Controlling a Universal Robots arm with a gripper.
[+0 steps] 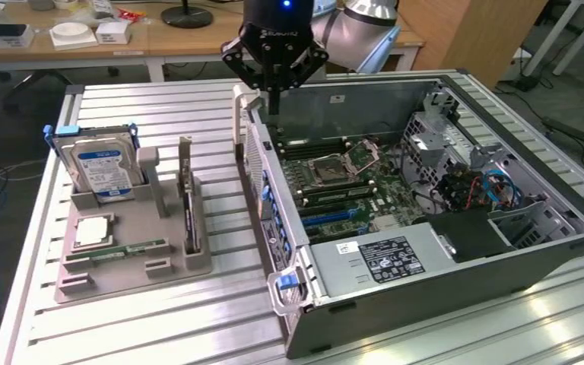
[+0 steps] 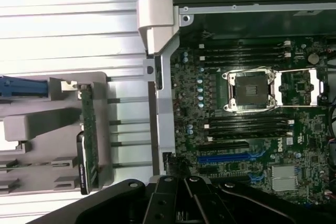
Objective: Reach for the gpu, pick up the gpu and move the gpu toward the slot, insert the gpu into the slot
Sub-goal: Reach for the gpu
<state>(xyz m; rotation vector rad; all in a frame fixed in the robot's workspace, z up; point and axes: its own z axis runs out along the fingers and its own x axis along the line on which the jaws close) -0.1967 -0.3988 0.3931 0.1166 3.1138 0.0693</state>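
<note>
We are seeing the gripper (image 1: pixel 271 105) hanging with its fingers pointing down over the rear edge of the open computer case (image 1: pixel 424 304). It is just beside the white bracket (image 1: pixel 239 114) at the case corner. The fingers are appearing pressed together, and they are gripping nothing. In the wrist view, the gripper (image 2: pixel 184 198) is showing its black linkages converging on one line.

We are noting the motherboard (image 1: pixel 373 190) lying flat inside the case, directly beneath and beside the gripper. The slot (image 1: pixel 333 217) is showing as a long blue connector strip on that board, with nothing seated in it. In the wrist view, the slot (image 2: pixel 231 157) is lying on the near side of the square silver CPU socket (image 2: pixel 251 90), with black memory channels between the two. A power supply (image 1: pixel 383 258) with a printed label is sitting at the near end of the case.

We are finding the gpu (image 1: pixel 186 198) well apart from the gripper, outside the case, toward the exterior view's left. It is standing on edge in a groove of the grey holder (image 1: pixel 170 266). In the wrist view, the gpu (image 2: pixel 88 140) is appearing as a narrow green edge. The same holder is carrying an upright hard drive (image 1: pixel 99 167) and a thin memory stick (image 1: pixel 125 249) lying flat. The holder and the case are both resting on the ribbed metal table (image 1: pixel 150 334).
</note>
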